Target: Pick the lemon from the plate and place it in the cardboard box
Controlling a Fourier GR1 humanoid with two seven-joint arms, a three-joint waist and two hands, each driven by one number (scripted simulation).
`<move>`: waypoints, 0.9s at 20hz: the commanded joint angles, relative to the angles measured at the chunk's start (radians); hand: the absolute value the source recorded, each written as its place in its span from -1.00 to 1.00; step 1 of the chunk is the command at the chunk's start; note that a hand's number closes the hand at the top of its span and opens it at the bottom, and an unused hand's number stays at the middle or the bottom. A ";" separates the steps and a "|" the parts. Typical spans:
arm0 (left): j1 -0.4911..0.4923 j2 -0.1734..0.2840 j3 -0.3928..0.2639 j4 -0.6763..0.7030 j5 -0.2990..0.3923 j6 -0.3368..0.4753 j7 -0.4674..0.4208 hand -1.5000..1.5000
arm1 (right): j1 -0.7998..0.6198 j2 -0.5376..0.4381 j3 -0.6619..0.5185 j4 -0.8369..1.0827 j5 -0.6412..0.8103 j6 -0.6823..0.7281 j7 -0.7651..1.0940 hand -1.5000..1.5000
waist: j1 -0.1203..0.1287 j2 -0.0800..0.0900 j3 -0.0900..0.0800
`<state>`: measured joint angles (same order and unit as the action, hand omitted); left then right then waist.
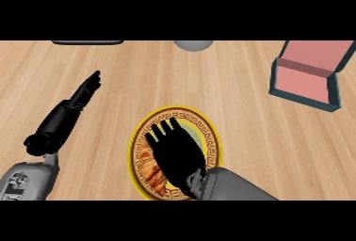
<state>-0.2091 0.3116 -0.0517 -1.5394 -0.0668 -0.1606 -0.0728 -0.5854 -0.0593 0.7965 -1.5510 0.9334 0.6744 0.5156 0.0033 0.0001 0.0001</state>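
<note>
Though hidden under the right hand (175,153), probably lying on the plate (207,126), lemon itself unseen. Fingers (161,128) spread straight over the plate, curled round nothing visible. Likely light, stiff-skinned, rounded, prone to rolling; best taken across the middle. Left hand (84,92) resting straight-fingered above the surface (236,70). Cardboard box (306,77) well apart, up right.
</note>
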 commanded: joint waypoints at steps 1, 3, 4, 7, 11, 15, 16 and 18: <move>0.004 -0.030 0.004 -0.051 -0.017 0.001 0.042 0.00 | 0.008 0.044 -0.042 0.047 0.047 0.017 -0.049 -1.00 | 0.000 -0.001 0.000; -0.065 -0.011 0.046 0.046 -0.010 -0.023 0.005 0.00 | 0.091 -0.009 0.008 0.006 0.069 -0.018 -0.083 -1.00 | -0.005 0.000 0.000; -0.004 -0.020 0.032 0.042 -0.036 -0.019 -0.041 0.00 | 0.081 -0.037 -0.036 -0.001 0.081 0.003 -0.103 -1.00 | -0.003 0.000 0.000; 0.021 -0.017 0.037 -0.050 -0.023 -0.034 0.029 0.00 | 0.080 0.041 0.013 0.118 0.163 -0.072 -0.076 -1.00 | 0.001 0.000 0.000; -0.034 -0.039 0.035 -0.039 -0.052 -0.030 0.062 0.00 | 0.060 0.053 -0.059 0.107 0.193 -0.023 -0.091 -1.00 | -0.003 -0.001 0.000; -0.039 -0.055 0.034 -0.072 -0.031 -0.049 0.109 0.00 | -0.002 0.058 -0.084 0.316 0.163 -0.152 -0.178 -1.00 | 0.004 0.001 0.000; 0.068 -0.030 0.057 -0.074 -0.032 -0.072 -0.011 0.00 | 0.001 0.058 -0.081 0.305 0.179 -0.140 -0.174 -1.00 | 0.005 0.000 0.000; -0.042 -0.032 0.077 0.061 -0.052 -0.067 -0.030 0.00 | 0.103 0.031 -0.054 0.234 0.209 -0.137 -0.218 -1.00 | -0.005 0.000 0.000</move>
<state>-0.2122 0.2779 0.0042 -1.5334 -0.1099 -0.2145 -0.0858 -0.5486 -0.0170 0.7245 -1.3064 1.1125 0.5549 0.3426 0.0034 0.0005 -0.0001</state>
